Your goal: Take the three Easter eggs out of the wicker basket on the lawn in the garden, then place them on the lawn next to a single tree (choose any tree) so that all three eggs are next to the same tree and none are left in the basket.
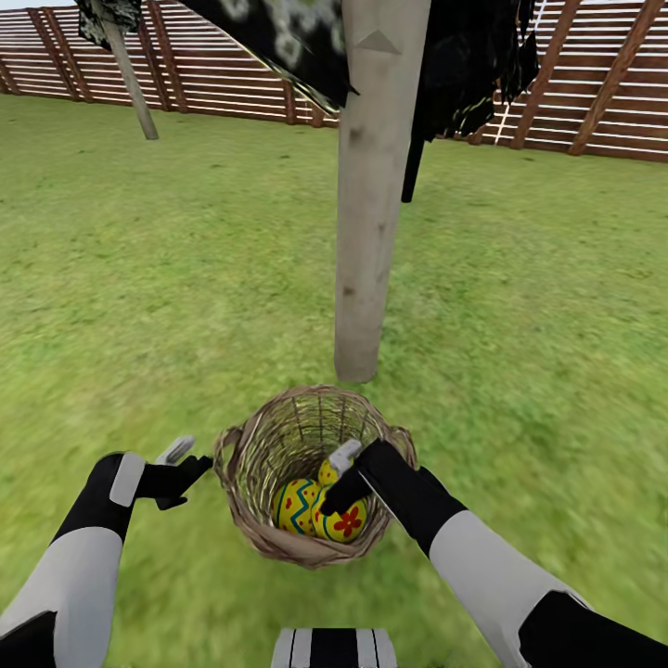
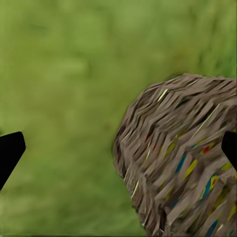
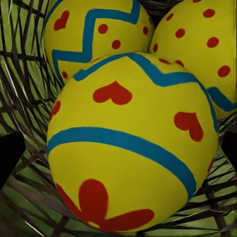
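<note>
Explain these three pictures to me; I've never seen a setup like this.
This is a simulated two-armed robot in a fenced garden. The large picture looks down from its head: a wicker basket stands on the lawn just in front of a pale tree trunk. The right gripper reaches down into the basket toward the Easter eggs; the left gripper hovers beside the basket, open.

The other two pictures come from cameras near each gripper. The left one shows the basket's woven outside. The right one shows all three eggs close up, with dark fingertips either side. Nothing is gripped yet.
</note>
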{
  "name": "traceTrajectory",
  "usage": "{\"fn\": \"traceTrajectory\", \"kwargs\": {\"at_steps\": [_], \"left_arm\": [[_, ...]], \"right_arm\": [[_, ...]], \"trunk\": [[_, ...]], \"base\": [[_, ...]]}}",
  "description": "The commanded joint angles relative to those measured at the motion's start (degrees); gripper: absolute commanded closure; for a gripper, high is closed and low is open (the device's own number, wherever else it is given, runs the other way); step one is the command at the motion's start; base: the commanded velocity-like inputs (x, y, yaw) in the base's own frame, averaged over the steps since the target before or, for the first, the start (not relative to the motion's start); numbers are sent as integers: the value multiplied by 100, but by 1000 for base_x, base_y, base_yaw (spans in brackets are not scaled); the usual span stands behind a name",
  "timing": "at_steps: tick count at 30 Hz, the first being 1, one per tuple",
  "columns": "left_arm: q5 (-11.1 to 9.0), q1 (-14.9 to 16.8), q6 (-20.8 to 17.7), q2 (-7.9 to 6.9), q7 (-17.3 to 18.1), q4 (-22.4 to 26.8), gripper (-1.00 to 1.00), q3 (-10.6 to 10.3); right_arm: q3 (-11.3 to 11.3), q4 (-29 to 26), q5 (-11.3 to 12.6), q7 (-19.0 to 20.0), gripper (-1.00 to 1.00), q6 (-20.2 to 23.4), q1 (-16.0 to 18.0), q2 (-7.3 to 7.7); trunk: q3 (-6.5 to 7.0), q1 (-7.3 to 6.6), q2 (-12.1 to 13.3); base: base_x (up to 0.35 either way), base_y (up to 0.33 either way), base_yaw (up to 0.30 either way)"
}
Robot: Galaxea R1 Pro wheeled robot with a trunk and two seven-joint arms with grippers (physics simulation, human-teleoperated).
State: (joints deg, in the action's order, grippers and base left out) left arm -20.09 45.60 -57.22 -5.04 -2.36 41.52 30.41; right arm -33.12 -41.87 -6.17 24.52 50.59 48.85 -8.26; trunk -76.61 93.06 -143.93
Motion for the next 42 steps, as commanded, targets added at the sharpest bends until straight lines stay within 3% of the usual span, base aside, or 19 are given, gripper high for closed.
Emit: {"fn": "traceTrajectory", "kwargs": {"at_steps": [1,7,16,20,21,33,42], "left_arm": [[-39,-15,-26,-2,-25,5,-100,10],[-39,-16,-26,-3,-24,0,-100,9],[-39,-16,-26,-6,-26,-3,-100,9],[-39,-16,-26,-5,-26,4,-100,9],[-39,-16,-26,-5,-25,4,-100,9],[-33,-16,-26,-6,-28,-8,-100,8],[-30,-16,-26,-4,-28,-19,-100,-17]], "right_arm": [[-9,28,-59,38,-100,19,9,0],[-15,121,-60,36,-100,41,16,0],[-12,315,-80,35,-100,56,19,-6],[-10,290,-212,40,-100,45,19,0],[-4,261,-95,43,100,41,19,5],[-1,276,-77,53,100,38,19,0],[-1,276,-78,53,100,38,19,0]], "trunk": [[-4,-1,-2],[-4,-1,-2],[-204,22,-14],[-292,32,-19],[-314,35,-21],[-425,48,-27],[-226,25,-15]], "base": [[0,0,0],[0,0,0],[0,0,0],[0,0,0],[0,0,0],[0,0,0],[0,0,0]]}}
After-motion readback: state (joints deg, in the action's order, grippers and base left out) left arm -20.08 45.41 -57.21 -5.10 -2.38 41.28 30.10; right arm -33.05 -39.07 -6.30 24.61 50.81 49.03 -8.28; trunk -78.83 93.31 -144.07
